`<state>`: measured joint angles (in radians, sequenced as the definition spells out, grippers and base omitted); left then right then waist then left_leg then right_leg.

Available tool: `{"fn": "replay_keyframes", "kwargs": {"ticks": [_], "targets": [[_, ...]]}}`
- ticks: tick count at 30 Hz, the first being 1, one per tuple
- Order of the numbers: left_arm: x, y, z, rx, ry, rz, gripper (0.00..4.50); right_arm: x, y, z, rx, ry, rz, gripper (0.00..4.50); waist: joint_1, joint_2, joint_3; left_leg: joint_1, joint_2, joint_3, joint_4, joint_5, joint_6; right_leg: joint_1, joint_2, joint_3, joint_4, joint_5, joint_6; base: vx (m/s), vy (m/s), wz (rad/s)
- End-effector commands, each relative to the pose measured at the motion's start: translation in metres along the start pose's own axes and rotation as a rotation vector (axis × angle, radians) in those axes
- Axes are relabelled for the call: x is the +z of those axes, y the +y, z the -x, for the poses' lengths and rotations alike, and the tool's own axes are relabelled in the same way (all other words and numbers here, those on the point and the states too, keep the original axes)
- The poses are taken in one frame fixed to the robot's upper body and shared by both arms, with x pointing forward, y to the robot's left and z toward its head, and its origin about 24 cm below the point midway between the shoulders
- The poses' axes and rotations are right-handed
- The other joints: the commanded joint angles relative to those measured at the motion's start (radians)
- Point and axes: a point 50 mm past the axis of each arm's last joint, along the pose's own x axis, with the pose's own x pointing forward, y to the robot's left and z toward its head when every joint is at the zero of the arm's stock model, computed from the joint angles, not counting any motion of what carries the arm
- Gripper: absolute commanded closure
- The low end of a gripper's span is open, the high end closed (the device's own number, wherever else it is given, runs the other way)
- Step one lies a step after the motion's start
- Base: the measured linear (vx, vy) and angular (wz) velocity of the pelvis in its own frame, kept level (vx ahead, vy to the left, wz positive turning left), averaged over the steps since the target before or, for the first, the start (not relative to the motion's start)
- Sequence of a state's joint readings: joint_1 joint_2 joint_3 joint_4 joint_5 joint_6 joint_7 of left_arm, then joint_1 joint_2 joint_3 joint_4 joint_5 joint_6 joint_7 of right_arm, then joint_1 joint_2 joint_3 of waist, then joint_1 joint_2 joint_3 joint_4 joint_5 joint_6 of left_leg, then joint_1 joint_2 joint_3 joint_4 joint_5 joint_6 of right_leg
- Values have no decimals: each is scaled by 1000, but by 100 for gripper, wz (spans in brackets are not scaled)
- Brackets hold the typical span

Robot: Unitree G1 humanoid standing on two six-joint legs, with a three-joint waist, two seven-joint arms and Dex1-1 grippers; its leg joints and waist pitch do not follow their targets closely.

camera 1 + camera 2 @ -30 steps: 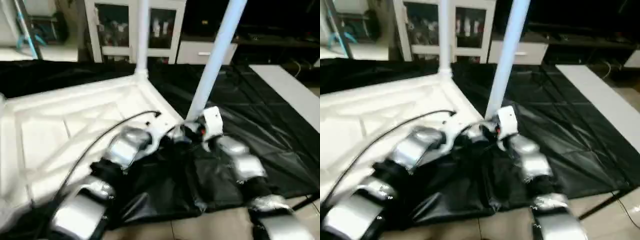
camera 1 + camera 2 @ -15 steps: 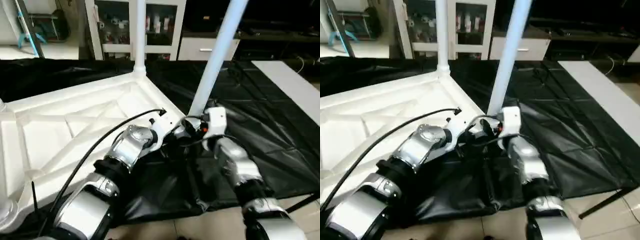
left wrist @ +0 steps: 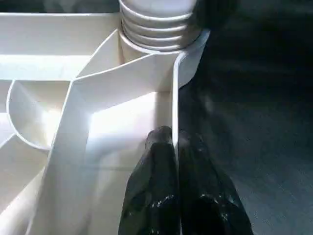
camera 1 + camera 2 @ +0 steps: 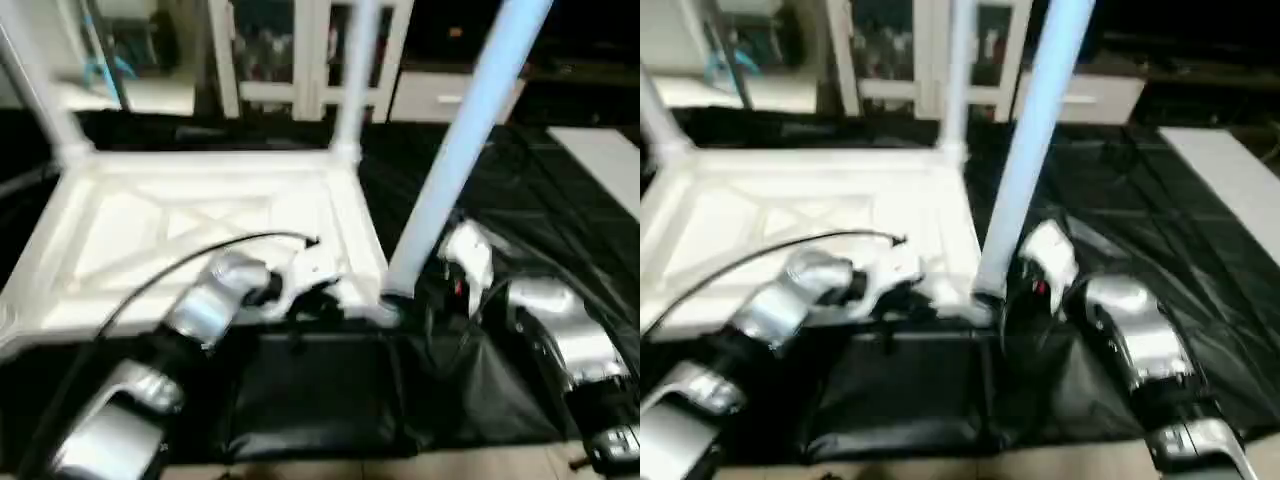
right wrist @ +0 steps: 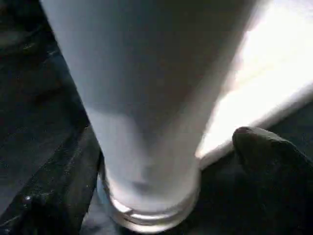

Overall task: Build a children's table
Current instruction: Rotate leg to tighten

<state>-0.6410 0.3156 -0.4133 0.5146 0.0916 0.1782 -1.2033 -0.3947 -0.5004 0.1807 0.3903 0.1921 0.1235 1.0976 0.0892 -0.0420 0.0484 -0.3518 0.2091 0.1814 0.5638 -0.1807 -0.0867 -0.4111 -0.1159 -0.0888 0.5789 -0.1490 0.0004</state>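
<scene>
The children's table (image 4: pixel 200 225) lies upside down on the black-cloth counter (image 4: pixel 560 230), its X-ribbed underside facing up and its legs standing upward from the corner sockets.

The left gripper (image 3: pixel 174 147) is closed, its two black fingers (image 3: pixel 156 166) pinched on the thin upright rim of the tabletop, one finger inside the rim and one outside. Just ahead of this gripper, along the same rim, sits the ribbed base of the near leg (image 3: pixel 159 24) in its corner socket.

The right gripper (image 5: pixel 166 161) stands wide open around that same near leg (image 4: pixel 465 130), close to its bottom end. One finger (image 5: pixel 266 152) lies apart from the tube on one side, the other finger (image 5: pixel 63 186) on the other side; neither can be seen pressing the tube. From the head view this gripper sits just beside the leg's foot, on the side away from the left gripper.

Beyond both grippers, a far leg (image 4: pixel 355 70) rises from the far corner, and another leg (image 4: pixel 40 100) stands at the far corner on the left gripper's side.
</scene>
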Motion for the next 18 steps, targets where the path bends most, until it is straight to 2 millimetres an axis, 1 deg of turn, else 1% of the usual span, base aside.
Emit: {"fn": "replay_keyframes", "kwargs": {"ticks": [1,2,3,4,5,7,8,9,11,12,13,15,16,18], "targets": [[-11,-10,-8,-81,46,13,450,0,5,5,79,26,-5,6,0,-10,-68,5,23,9,-51,-158,115,49,-25,42,-40,-108,-259,0,0,0],[-12,-10,-6,-87,52,17,450,0,8,6,119,42,1,6,1,-10,-68,3,22,9,-50,-147,119,51,-26,43,-38,-95,-264,0,0,0],[-12,-11,-5,-91,51,20,450,0,11,5,144,52,4,6,2,-11,-68,-1,22,8,-50,-141,121,56,-27,42,-36,-95,-266,0,0,0],[-11,-11,-4,-102,48,27,450,-1,14,4,177,65,15,6,1,-13,-66,-2,22,7,-52,-150,116,56,-29,41,-39,-122,-260,0,0,0],[-11,-12,-3,-108,47,29,450,-1,15,4,190,69,19,6,2,-12,-65,-1,22,6,-53,-159,110,56,-30,41,-41,-142,-256,0,0,0],[-11,-13,-1,-128,51,29,450,-2,16,0,202,87,46,6,0,-13,-61,-1,23,5,-57,-212,83,53,-33,42,-52,-240,-227,0,0,0],[-12,-14,-1,-129,51,30,450,-2,16,-1,199,86,52,6,1,-12,-61,0,24,4,-58,-221,72,53,-34,42,-53,-260,-220,0,0,0],[-12,-14,-1,-134,51,31,450,-2,15,-2,197,82,53,6,0,-14,-61,1,24,4,-60,-235,60,51,-33,42,-56,-281,-210,0,0,0],[-12,-15,-1,-138,51,31,450,-1,15,-2,196,78,57,6,-1,-14,-62,1,24,2,-60,-237,52,51,-31,43,-55,-278,-204,0,0,0],[-12,-15,0,-142,52,34,450,0,15,-3,198,75,57,6,-2,-15,-63,1,23,2,-59,-231,51,51,-30,43,-53,-262,-205,0,0,0],[-12,-16,0,-148,53,36,450,1,15,-2,208,73,56,31,-2,-17,-64,1,23,2,-59,-220,54,52,-29,43,-50,-242,-209,0,0,0],[-13,-17,1,-149,55,37,450,1,15,-1,215,75,56,31,-1,-16,-64,0,23,2,-58,-214,57,53,-29,44,-48,-230,-213,0,0,0],[-13,-17,1,-150,57,38,450,1,14,0,216,75,56,31,-1,-18,-65,1,22,3,-56,-200,63,53,-29,45,-47,-216,-218,0,0,0],[-14,-17,2,-152,60,40,450,2,14,1,219,71,54,56,-1,-18,-66,0,21,4,-54,-182,70,54,-27,46,-43,-191,-226,0,0,0]]}}
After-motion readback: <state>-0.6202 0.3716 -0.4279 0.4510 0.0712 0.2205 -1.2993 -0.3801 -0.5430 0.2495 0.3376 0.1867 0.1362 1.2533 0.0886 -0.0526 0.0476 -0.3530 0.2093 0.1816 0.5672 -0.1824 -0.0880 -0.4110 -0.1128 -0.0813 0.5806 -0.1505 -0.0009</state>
